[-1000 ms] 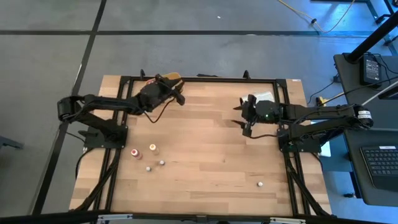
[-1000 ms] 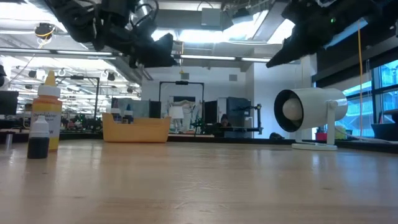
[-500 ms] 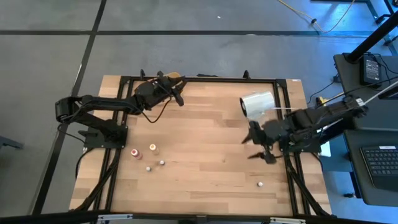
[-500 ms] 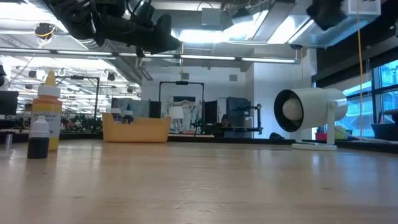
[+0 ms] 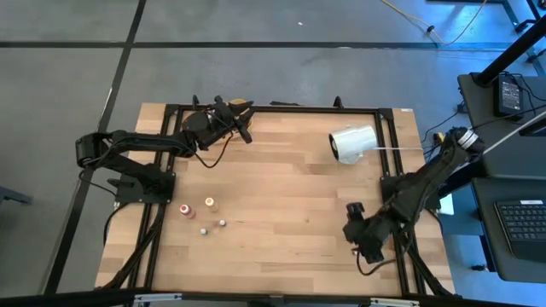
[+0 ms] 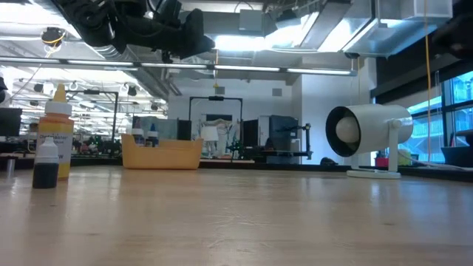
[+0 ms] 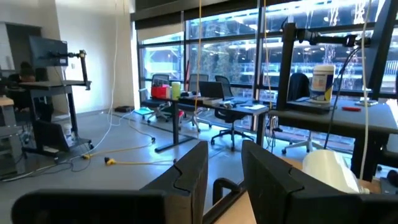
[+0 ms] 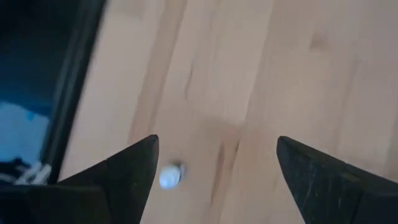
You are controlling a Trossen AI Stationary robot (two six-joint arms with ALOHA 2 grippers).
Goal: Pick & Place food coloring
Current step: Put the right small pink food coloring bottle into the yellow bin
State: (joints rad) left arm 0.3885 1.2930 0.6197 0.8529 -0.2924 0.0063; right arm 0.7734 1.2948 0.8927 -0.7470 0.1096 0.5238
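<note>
The right gripper, fingers spread wide, hangs over a small food coloring bottle lying just inside its one finger, untouched, on the wooden table. The left gripper, fingers nearly clenched on nothing, waits beside the yellow-orange tray. A second earlier the right arm was near the white cylinder.

A broad bare stretch of the counter is left free across the middle. The far right corner is occupied by a white cylinder, and the near left part by four small bottles standing close together. The near right area is blocked by the right pincer, held wide apart above one white-capped bottle.
</note>
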